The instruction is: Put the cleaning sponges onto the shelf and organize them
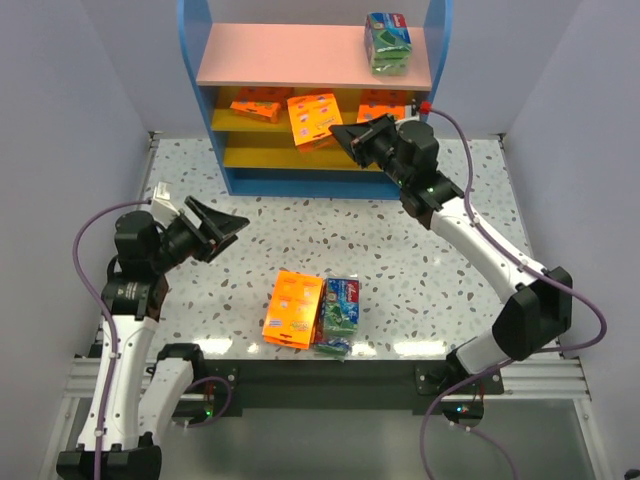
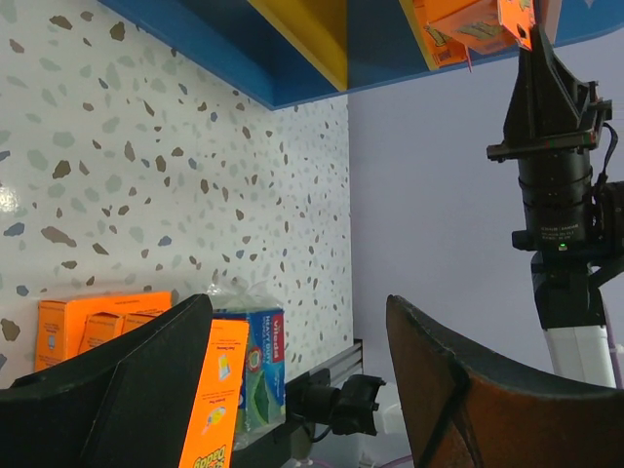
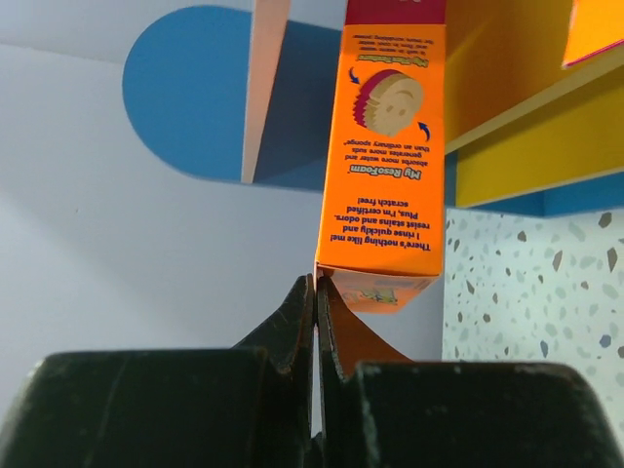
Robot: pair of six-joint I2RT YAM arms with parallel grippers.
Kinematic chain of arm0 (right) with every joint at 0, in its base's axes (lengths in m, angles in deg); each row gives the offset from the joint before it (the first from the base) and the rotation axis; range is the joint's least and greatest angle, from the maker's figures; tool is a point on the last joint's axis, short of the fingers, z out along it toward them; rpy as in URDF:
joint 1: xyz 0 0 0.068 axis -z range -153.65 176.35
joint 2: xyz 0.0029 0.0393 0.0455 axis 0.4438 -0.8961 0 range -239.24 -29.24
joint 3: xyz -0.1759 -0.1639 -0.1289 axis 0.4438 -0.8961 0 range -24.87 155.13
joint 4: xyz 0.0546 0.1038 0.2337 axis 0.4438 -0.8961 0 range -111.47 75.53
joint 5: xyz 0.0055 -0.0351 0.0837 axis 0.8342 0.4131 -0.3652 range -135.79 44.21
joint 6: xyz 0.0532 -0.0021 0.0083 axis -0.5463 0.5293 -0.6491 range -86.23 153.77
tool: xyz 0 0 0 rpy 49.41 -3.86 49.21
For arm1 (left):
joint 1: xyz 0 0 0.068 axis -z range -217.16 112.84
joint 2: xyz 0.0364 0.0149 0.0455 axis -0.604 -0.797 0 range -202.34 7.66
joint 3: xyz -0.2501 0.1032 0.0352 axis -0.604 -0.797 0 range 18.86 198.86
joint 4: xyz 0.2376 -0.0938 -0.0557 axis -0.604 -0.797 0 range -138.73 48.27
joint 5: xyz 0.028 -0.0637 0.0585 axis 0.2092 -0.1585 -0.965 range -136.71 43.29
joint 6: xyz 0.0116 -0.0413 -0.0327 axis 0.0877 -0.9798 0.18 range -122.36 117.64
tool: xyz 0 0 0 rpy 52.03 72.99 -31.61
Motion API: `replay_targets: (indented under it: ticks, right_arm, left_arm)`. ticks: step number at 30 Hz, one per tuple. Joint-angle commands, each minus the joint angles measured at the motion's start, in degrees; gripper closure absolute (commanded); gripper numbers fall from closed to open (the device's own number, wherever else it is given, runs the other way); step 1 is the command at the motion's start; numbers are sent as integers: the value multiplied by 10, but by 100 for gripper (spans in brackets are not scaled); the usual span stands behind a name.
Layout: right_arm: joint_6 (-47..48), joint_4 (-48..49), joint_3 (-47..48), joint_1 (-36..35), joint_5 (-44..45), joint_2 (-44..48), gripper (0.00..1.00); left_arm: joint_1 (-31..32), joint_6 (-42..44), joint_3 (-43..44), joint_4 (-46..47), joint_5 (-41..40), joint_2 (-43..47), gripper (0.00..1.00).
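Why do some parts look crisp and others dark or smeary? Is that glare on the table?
Top external view: even light, white glare streaks along the near edge of the table. Left wrist view: the open left claw, close to the lens, looks dark and soft. Right wrist view: the right claw is a near-black shape; the orange pack it pinches is sharp.

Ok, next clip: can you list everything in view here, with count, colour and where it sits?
Shelf: one, blue sides, pink top, yellow lower boards, table's far edge.
Orange sponge packs: three at upper yellow board; at least two piled near table's front.
Green-and-blue sponge packs: one on pink top, right; at least one beside the orange pile.
Table: one, white speckled.
Left hand: black, open, empty, above table.
Right hand: black, shut on middle shelf orange pack.
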State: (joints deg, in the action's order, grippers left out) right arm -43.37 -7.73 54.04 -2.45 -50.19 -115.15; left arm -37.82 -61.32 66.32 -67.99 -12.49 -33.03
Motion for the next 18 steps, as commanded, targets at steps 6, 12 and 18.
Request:
replay_targets:
  ticks: [6,12,18]
  right_arm:
    - [-13,6,-2,3,123,-7,100]
    - [-24,2,19,2,115,-48,100]
    - [-39,13,29,-1,114,-75,100]
  left_arm:
    - [1,2,26,-12,5,17,23]
    - [1,3,25,-12,7,13,23]
    - [1,4,25,-12,8,13,23]
